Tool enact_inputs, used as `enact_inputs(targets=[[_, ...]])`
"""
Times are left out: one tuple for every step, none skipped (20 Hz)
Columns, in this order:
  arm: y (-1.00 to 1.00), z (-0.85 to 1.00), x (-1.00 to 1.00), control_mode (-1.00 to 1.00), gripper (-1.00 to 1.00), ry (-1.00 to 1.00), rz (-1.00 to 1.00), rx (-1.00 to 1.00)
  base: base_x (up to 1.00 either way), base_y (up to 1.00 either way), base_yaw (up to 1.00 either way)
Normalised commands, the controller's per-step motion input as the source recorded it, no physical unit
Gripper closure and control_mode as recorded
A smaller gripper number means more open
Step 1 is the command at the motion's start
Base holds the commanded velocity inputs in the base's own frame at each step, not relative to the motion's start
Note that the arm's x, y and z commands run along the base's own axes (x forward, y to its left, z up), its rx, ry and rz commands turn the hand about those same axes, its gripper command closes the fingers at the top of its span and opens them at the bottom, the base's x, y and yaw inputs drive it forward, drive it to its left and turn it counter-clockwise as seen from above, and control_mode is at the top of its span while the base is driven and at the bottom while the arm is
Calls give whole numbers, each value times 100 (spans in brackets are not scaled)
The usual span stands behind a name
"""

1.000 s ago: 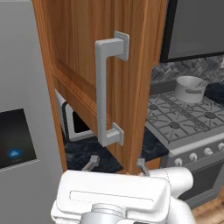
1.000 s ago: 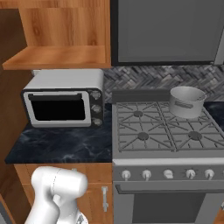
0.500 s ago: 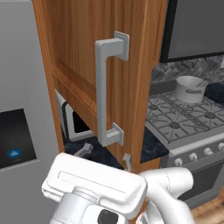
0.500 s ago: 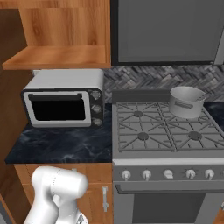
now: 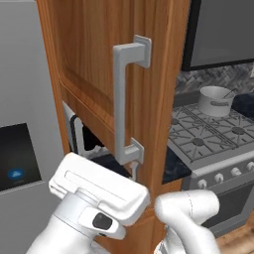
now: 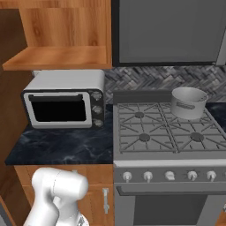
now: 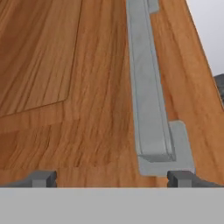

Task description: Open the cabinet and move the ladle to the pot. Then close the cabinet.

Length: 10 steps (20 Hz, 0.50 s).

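Cabinet door [image 5: 99, 74] stands swung open toward the left base camera, but slightly less far than a second ago, and the stove, toaster oven and pot are all unmoved. What also differs is the arm: its white wrist housing has climbed from the bottom edge of the left base view to sit just below the lower mount of the door's handle [image 5: 124, 104]. The door is tall, its long axis vertical, and the brushed-steel bar handle runs vertically along its right side, fixed by a square mount at top and bottom. In the right base view the open cabinet [image 6: 66, 39] shows a bare wooden shelf above the toaster oven [image 6: 64, 103], which sits on the dark marbled tabletop [image 6: 62, 148]. Beside it is the stove [image 6: 167, 132], and the grey pot [image 6: 189, 102] stands upright on its back right burner, with a thin utensil handle sticking up at its rim. In the hand view the gripper [image 7: 111, 178] faces the door's wood, its fingertips [image 7: 43, 178] spread wide apart and holding nothing; the right tip lies just below the handle's lower mount, though contact cannot be judged.
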Motion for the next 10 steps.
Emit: enact_inputs(targets=[[0, 0, 28, -100, -100, -9, -11, 0, 0, 0, 0], [-6, 0, 24, -100, -100, -10, -10, 0, 0, 0, 0], [-14, 0, 27, -100, -100, -8, -9, 0, 0, 0, 0], [-29, 0, 26, -100, -100, -5, -8, 0, 0, 0, 0], [-41, 0, 26, -100, -100, -4, -7, 0, 0, 0, 0], [-51, 0, 31, -100, -100, -1, -5, 0, 0, 0, 0], [-58, 0, 31, -100, -100, 0, -3, 0, 0, 0, 0], [-71, 0, 30, -100, -100, 0, -1, 0, 0, 0, 0], [-76, 0, 29, -100, -100, 0, 0, 0, 0, 0, 0], [-83, 0, 27, -100, -100, 0, 0, 0, 0, 0, 0]])
